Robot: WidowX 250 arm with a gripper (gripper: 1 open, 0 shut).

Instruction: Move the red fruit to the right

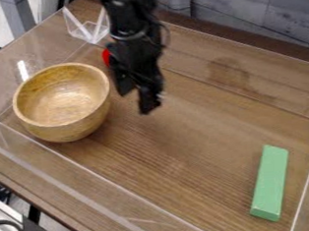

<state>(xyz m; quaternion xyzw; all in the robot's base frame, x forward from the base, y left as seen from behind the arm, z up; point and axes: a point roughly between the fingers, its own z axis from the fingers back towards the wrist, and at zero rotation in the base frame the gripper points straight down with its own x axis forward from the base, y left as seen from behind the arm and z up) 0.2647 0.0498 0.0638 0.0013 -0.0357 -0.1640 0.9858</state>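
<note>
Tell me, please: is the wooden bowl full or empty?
Empty: the wooden bowl stands upright with its opening facing up, and only its bare inside shows, with nothing lying in it.

single high view, angled down over the tabletop
</note>
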